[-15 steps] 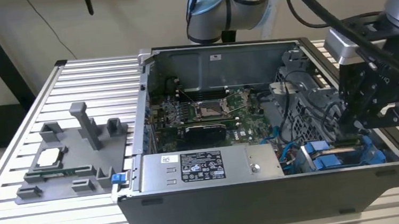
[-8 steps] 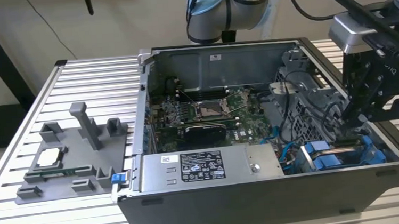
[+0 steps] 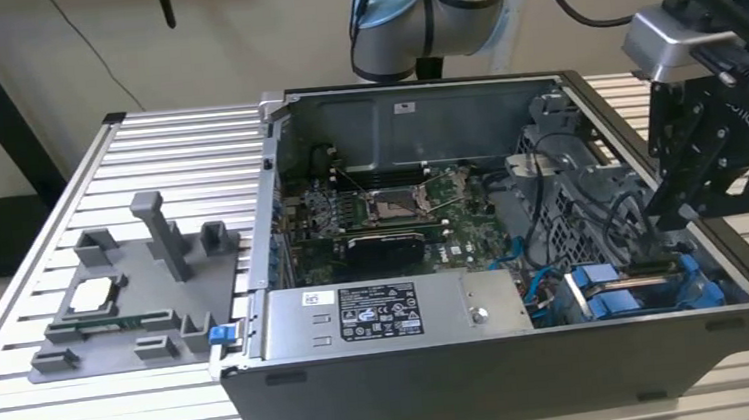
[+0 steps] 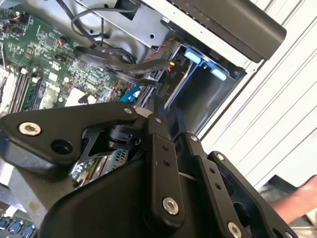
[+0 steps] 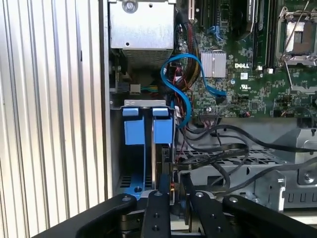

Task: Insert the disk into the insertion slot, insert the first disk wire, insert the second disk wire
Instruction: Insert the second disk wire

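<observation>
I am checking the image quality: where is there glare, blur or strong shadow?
Exterior view: even light, a dim case front. Second wrist view: the hand is near the lens and soft, and the slatted table is bright. First wrist view: the motherboard is sharp, and the drive bay is shadowed.

Drive cage (image 5: 143, 148): black cables (image 5: 218, 144) crowd its motherboard side; blue cable (image 5: 181, 89) loops just beyond.

The robot arm (image 3: 446, 9) was silver with pale-blue joint caps; its black gripper (image 3: 695, 200) bore silver screws and black cables.
</observation>
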`<state>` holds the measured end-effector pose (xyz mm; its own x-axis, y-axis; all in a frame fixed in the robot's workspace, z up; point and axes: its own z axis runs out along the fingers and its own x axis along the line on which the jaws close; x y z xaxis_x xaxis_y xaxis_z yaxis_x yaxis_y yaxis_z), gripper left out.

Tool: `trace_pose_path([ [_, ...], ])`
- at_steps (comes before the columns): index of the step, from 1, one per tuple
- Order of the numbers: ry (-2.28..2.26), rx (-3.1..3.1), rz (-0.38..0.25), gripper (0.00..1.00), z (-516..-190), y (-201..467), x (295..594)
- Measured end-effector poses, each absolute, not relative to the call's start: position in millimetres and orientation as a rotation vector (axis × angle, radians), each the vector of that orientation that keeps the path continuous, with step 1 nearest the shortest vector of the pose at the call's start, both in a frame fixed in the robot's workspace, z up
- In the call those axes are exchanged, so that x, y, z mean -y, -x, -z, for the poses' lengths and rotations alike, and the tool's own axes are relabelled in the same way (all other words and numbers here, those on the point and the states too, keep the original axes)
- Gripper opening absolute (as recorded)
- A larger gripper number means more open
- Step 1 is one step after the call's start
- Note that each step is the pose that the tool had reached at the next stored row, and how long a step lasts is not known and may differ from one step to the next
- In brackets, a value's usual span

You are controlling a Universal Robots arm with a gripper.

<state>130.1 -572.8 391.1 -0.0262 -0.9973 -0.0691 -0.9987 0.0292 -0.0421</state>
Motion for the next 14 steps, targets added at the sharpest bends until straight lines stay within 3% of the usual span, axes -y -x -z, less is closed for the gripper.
trace_pose_path([
  [14, 2.139, -2.199, -0.032, 1.0, -394.5, -130.8, 572.7],
])
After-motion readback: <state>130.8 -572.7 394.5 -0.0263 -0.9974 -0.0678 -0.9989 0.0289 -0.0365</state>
